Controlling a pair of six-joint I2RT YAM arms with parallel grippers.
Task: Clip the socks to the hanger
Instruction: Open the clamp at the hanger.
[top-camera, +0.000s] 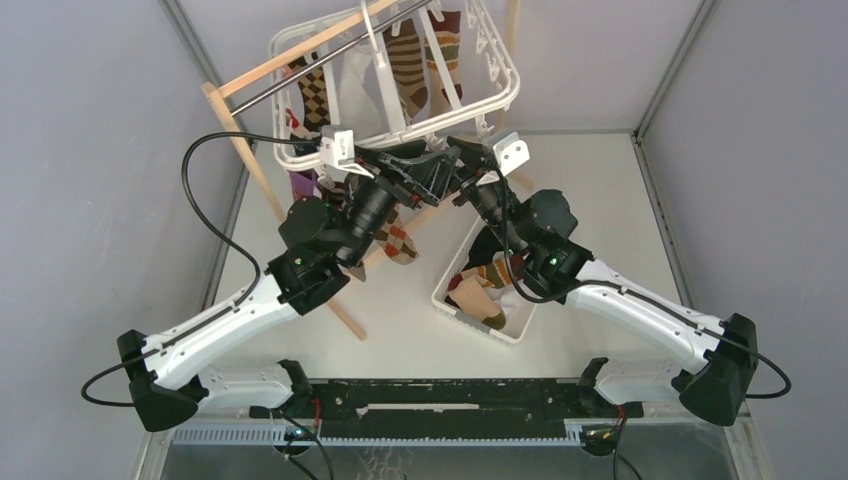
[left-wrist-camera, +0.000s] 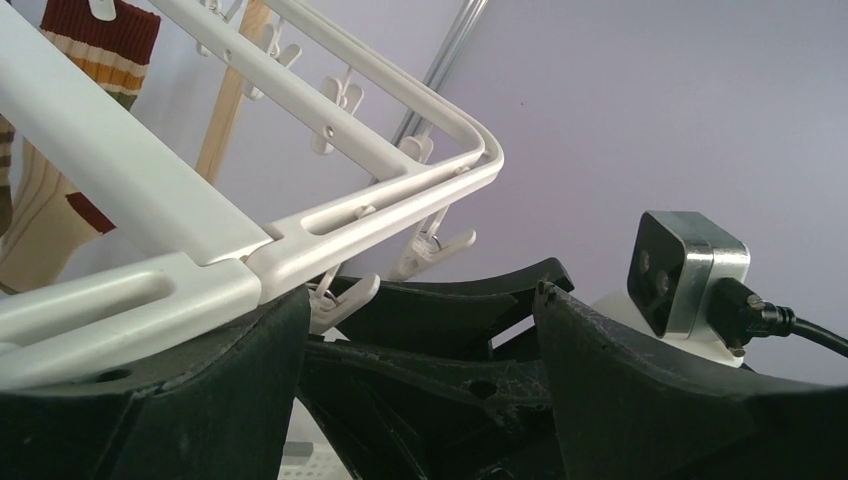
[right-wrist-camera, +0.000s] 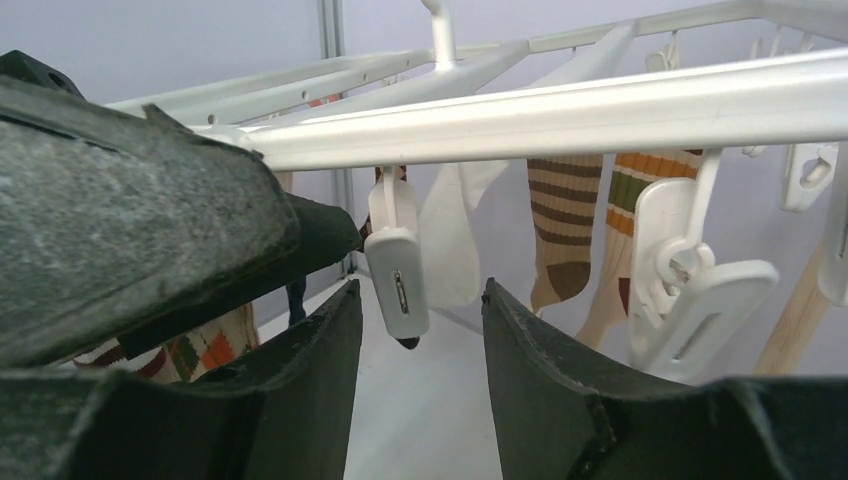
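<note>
Top view: the white slotted rectangular basket (top-camera: 476, 322) holds loose striped socks (top-camera: 490, 275). Behind it hangs the white plastic frame hanger (top-camera: 430, 125) with several socks clipped on.

Left wrist: the left gripper (left-wrist-camera: 420, 300) gapes wide beneath the hanger's corner.

Only the right wrist view shows the right gripper (right-wrist-camera: 420, 295) parted around a small white clip (right-wrist-camera: 397, 270), not touching it.

**Hanger at the back, basket in front to the right**

The hanger (top-camera: 450, 118) hangs from the stand (top-camera: 243, 150) at the back of the desk (top-camera: 400, 320), with socks (top-camera: 405, 60) clipped beneath it. A basket (top-camera: 447, 280) sits on the desk in front of the hanger and to the right, with other socks (top-camera: 490, 275) inside. Both arms reach to the hanger's near rail. The left fingers (left-wrist-camera: 200, 400) sit just beneath it by a corner. The right fingers (right-wrist-camera: 300, 400) stand on either side of a clip (right-wrist-camera: 398, 270) hanging from the rail, apart from it.
</note>
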